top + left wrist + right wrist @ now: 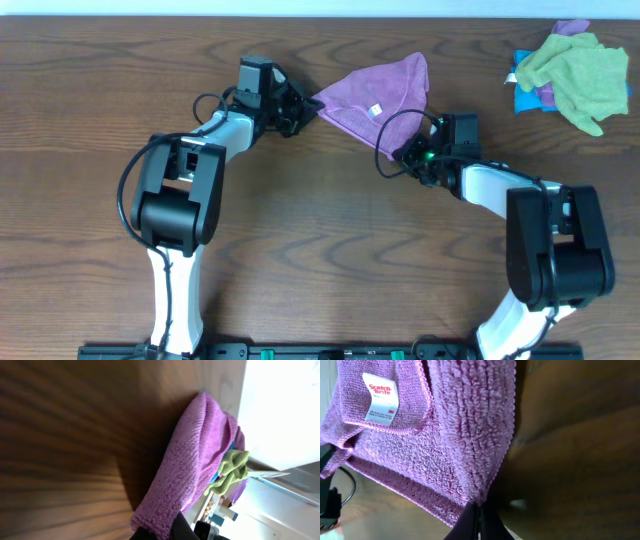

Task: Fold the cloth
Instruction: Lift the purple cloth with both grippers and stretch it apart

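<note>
The lilac cloth (378,88) lies bunched on the wooden table at the back centre, its small white tag (376,110) facing up. My left gripper (306,108) is shut on the cloth's left corner; in the left wrist view the fuzzy cloth (192,460) runs away from the gripper (167,532). My right gripper (402,155) is shut on the cloth's near corner. In the right wrist view the cloth (465,435) narrows into the gripper (480,512), and the tag (380,398) shows at the upper left.
A pile of cloths (575,65), yellow-green on top of blue and purple, sits at the table's back right corner. The yellow-green cloth (232,470) also shows beyond the lilac one in the left wrist view. Both arm bases stand at the near edge.
</note>
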`<state>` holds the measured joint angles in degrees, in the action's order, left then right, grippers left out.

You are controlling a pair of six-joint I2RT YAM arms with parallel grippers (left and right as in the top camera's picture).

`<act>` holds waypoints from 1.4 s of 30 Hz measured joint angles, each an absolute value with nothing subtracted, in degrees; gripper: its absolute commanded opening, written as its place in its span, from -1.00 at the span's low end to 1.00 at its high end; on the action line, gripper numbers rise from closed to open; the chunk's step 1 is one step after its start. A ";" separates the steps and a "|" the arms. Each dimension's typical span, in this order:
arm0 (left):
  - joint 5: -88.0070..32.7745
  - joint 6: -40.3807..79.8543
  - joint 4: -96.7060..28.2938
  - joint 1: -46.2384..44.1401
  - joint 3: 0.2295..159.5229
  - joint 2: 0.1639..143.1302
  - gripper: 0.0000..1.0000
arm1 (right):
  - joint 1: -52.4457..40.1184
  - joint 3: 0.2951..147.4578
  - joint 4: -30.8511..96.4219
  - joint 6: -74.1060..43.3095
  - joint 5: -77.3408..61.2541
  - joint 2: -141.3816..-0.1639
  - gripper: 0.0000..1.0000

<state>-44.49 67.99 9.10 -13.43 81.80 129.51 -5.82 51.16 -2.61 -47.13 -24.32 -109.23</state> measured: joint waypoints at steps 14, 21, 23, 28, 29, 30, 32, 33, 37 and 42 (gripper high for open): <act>-52.77 59.75 -4.21 -12.08 82.04 129.29 -0.88 | -7.31 49.80 17.78 -41.08 -26.89 -99.02 -0.97; -53.63 47.55 -21.61 -10.85 82.65 128.49 -0.89 | -7.33 49.69 23.29 -38.13 -26.59 -93.47 -0.97; -53.58 43.83 -26.41 -10.26 82.78 128.38 -0.88 | -7.33 49.69 24.51 -37.58 -26.85 -92.51 -0.98; -50.94 35.81 -36.95 -9.39 82.98 128.07 -0.88 | -7.68 49.69 26.50 -35.55 -27.57 -91.96 -0.99; -50.17 34.48 -38.68 -9.37 83.00 127.96 -0.88 | -8.14 49.69 26.76 -35.05 -27.46 -91.96 -0.97; -49.23 33.41 -40.05 -9.37 83.02 127.68 -0.89 | -8.49 49.69 26.96 -34.65 -27.42 -91.96 -0.97; -46.48 31.55 -42.94 -9.37 83.00 126.78 -0.88 | -9.72 49.69 27.07 -33.43 -26.89 -91.94 -0.97; -45.17 30.89 -43.62 -9.37 83.00 126.34 -0.88 | -10.48 49.69 27.07 -32.75 -26.59 -91.85 -0.98; -37.69 28.12 -45.60 -9.26 82.94 123.42 -0.88 | -13.04 49.69 27.16 -30.92 -24.53 -90.78 -0.98; -31.70 25.41 -48.62 -9.28 82.85 116.73 -0.88 | -13.50 49.69 26.98 -29.32 -24.18 -90.04 -0.98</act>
<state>-31.70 25.41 -48.62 -9.28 82.85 116.73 -13.50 49.69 26.98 -29.32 -24.18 -90.04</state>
